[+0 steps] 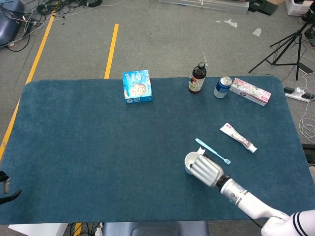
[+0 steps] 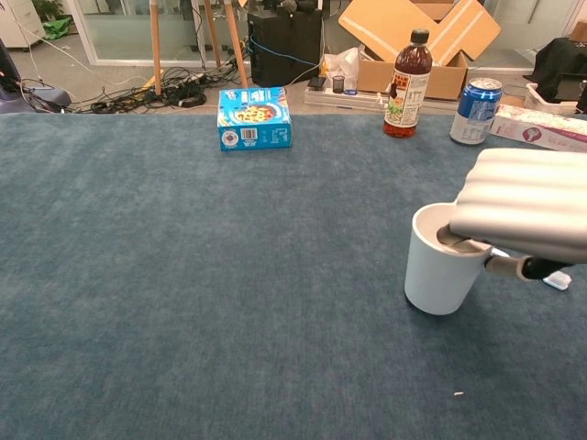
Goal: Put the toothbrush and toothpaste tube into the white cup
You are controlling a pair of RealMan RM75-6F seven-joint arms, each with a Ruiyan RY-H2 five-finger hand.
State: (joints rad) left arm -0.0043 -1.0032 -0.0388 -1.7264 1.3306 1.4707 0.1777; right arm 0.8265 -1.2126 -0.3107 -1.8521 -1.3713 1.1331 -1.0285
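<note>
My right hand (image 1: 206, 169) grips the white cup (image 1: 192, 163) by its rim, fingers hooked over the edge. In the chest view the cup (image 2: 440, 264) stands upright on the cloth with the hand (image 2: 527, 206) over its right side. The light blue toothbrush (image 1: 212, 151) lies just beyond the cup, mostly hidden behind the hand in the chest view. The toothpaste tube (image 1: 238, 137) lies further right. My left hand is at the left edge of the head view.
Along the far edge of the blue table (image 1: 88, 147) stand a blue box (image 1: 137, 86), a dark bottle (image 1: 197, 78), a blue can (image 1: 222, 87) and a flat carton (image 1: 250, 91). The same box (image 2: 254, 118), bottle (image 2: 407, 84) and can (image 2: 475, 111) show in the chest view.
</note>
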